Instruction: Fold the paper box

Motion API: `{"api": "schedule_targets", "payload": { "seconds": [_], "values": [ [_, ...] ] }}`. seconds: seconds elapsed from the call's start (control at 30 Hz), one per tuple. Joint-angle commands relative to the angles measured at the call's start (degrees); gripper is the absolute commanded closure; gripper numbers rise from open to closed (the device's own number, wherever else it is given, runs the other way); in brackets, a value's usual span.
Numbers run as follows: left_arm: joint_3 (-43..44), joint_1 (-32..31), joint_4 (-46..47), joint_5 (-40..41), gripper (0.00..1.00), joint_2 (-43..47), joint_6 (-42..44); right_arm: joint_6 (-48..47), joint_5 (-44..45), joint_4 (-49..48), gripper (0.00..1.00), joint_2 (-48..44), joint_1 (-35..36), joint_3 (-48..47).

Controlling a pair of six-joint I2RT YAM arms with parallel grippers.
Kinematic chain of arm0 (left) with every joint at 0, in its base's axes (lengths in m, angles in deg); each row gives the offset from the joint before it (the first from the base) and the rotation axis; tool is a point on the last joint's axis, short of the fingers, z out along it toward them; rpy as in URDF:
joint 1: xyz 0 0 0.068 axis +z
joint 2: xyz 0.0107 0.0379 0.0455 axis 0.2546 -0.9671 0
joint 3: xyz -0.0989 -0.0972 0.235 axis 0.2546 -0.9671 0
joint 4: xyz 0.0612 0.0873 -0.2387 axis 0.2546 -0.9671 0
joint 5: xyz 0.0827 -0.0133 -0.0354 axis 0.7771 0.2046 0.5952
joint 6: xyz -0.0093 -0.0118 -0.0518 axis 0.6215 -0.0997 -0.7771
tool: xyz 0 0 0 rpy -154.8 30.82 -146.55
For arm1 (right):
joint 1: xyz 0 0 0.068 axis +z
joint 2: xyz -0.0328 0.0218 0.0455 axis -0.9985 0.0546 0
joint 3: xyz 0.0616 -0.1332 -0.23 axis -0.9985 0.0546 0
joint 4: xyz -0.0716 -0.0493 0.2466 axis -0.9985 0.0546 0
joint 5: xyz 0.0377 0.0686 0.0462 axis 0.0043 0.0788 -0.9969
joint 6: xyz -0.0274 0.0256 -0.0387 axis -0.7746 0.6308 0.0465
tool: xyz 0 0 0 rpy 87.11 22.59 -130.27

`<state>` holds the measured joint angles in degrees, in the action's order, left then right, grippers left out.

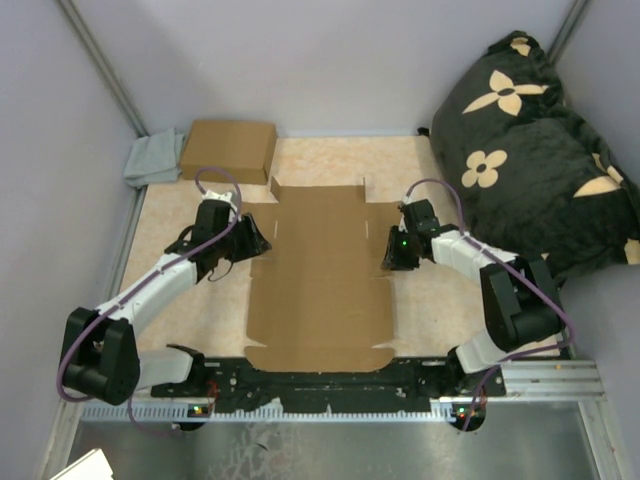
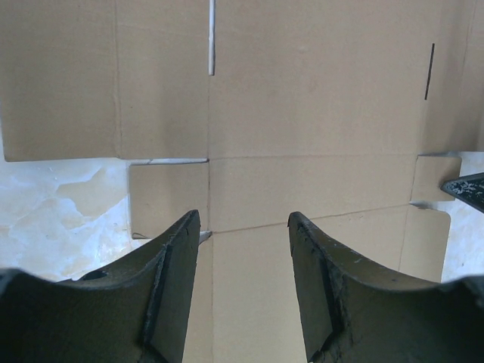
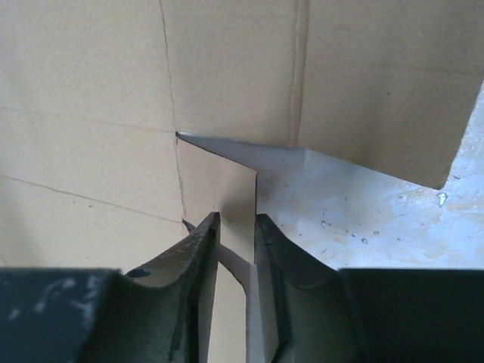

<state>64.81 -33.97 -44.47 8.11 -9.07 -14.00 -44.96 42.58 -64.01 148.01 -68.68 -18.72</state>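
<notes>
Two arms reach inward over a pale mottled table [image 1: 200, 310] in the top view, where the paper box [image 1: 320, 290] lies unfolded and mostly flat at the centre, its long axis running from the arm bases towards the far wall. The left gripper [image 1: 250, 240] sits at the sheet's left edge and the right gripper [image 1: 393, 255] at its right edge, roughly level with each other. A closed brown carton [image 1: 228, 150] lies beyond the far-left corner of the sheet, with a grey cloth [image 1: 150, 160] just beside it. A black cushion with cream flowers [image 1: 530, 140] fills the far-right corner. In the left wrist view, the left gripper [image 2: 242, 227] has its fingers [image 2: 170, 295] well apart with nothing between them. The paper box [image 2: 302, 113] is spread below and ahead of it, showing crease lines, a small side tab and narrow slits. In the right wrist view, the fingers [image 3: 198, 287] of the right gripper [image 3: 236, 223] stand close together on either side of a small side flap [image 3: 227, 181]. That flap is lifted off the table [image 3: 363, 212] and casts a shadow, while the rest of the paper box [image 3: 91, 113] lies flat except for two small upright tabs at its far corners. Whether the pads actually press on the flap cannot be told.
</notes>
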Motion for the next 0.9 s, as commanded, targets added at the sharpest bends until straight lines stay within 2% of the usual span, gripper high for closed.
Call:
{"api": "schedule_targets", "payload": {
  "seconds": [0.0,0.13,0.17,0.47,0.87],
  "values": [
    [-0.3,0.0,-0.2,0.0,0.43,0.6,-0.6,0.4,0.0,-2.1,0.78,-1.7,0.2,-0.8],
    [0.0,0.0,-0.7,0.5,0.43,0.3,-0.5,0.1,0.0,-1.0,0.92,-4.4,0.2,-1.9],
    [0.0,0.0,-0.7,0.6,0.43,0.1,-0.5,-0.1,0.0,-0.6,1.0,-4.8,0.3,-2.4],
    [0.0,0.0,-1.5,1.1,0.43,-2.8,-0.2,-1.9,3.3,3.1,1.0,-6.0,0.3,-5.7],
    [0.8,0.0,-1.0,3.2,0.42,-12.6,-1.1,-3.2,5.5,4.8,1.0,-5.3,0.2,-6.0]
  ]
}}
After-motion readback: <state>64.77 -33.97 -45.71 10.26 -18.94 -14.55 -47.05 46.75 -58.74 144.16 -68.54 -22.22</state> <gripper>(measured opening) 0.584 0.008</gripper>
